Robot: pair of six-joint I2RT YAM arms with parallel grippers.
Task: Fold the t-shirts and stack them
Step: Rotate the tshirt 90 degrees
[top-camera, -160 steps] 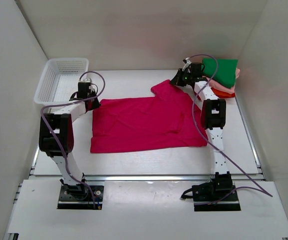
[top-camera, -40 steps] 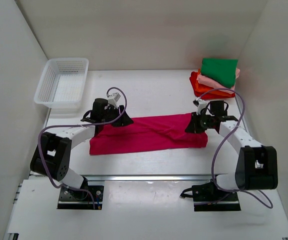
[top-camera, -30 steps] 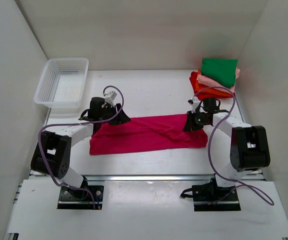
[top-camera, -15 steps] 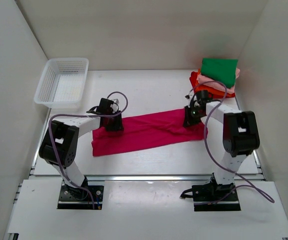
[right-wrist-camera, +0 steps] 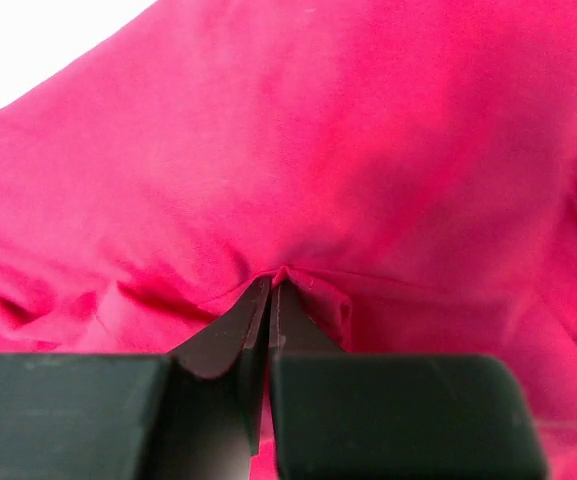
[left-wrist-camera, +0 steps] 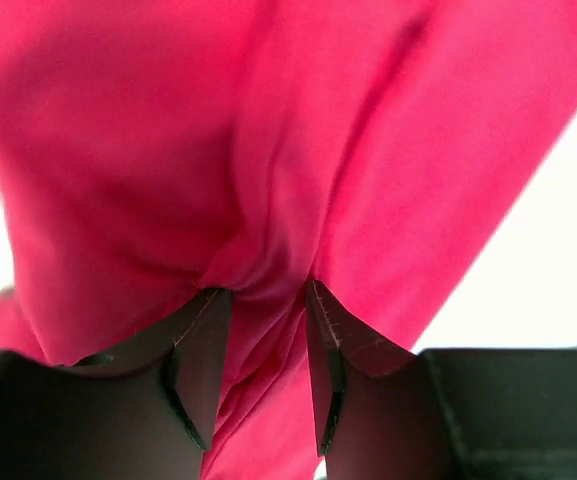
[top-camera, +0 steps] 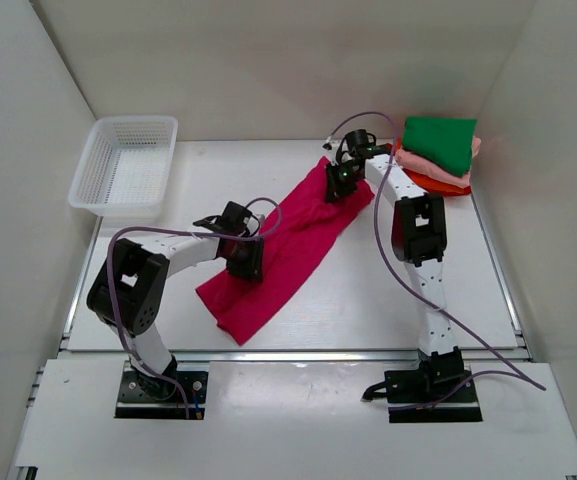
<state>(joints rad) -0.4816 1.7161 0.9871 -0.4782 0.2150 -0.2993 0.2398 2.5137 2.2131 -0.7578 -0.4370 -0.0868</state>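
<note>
Magenta t-shirt [top-camera: 293,240] lying diagonally, left pincer [top-camera: 245,262] and right pincer [top-camera: 342,183] on its ends

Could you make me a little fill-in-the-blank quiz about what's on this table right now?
1. Both grippers are on the long folded shirt, whose colour is ____.
2. The white mesh basket sits in the table's far-____ corner.
3. The top shirt of the folded stack is ____.
4. The right gripper is ____ on the shirt's cloth.

Missing words: magenta-pink; left; green; shut
</note>
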